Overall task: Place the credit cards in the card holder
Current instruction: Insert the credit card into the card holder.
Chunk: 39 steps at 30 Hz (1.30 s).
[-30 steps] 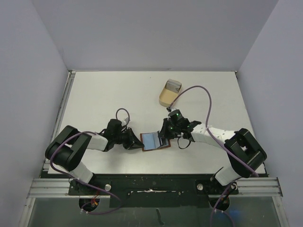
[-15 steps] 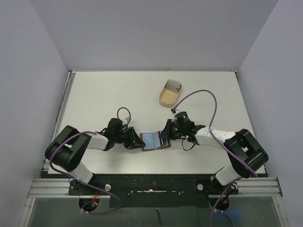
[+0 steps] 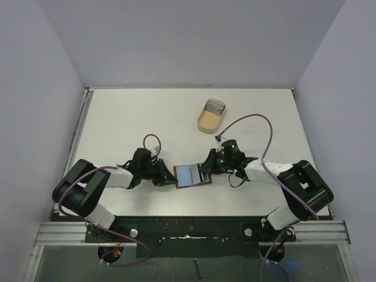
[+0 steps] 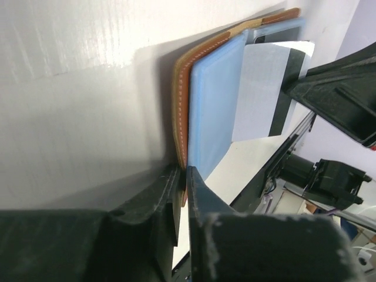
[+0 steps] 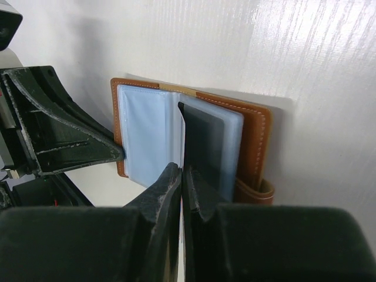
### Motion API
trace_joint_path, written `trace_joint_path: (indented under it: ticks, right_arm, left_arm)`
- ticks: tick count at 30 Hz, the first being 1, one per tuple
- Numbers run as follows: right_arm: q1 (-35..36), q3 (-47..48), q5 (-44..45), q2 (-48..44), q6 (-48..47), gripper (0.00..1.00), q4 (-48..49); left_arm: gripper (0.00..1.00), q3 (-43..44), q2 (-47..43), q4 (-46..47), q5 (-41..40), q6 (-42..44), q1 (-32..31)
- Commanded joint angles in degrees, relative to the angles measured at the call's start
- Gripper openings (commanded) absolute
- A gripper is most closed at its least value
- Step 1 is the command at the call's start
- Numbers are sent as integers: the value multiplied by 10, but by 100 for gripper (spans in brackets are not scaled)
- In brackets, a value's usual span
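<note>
Near the front edge of your white table [image 3: 129,117], the small flat reddish-brown leather card holder [image 5: 255,135] lies open. Your left gripper [image 4: 182,176] is clamped on its left edge. Your right gripper [image 5: 181,173] pinches a thin, pale, dark-striped credit card [image 5: 202,147] against the holder's right leaf. Farther back sits a tan oval tray [image 3: 210,117].

Left claw [image 4: 183,179] tight on card holder [image 4: 181,88] edge; striped credit card [image 4: 258,88] beyond.
</note>
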Motion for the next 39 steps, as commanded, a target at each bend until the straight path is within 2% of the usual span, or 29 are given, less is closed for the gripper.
trace_joint_path:
  ticks: [1,26,39]
  right_arm:
    - [-8,-2,-14,-2,-1,0,15]
    - [-6,4,-59,43,20,0,80]
    - [-3,-4,-46,48,10,0,67]
  left_arm:
    - [0,-9,-24,1,-8,9,-1]
    - [0,-14,15,59,11,-11,-19]
    - [0,-12,21,62,-1,-19,-34]
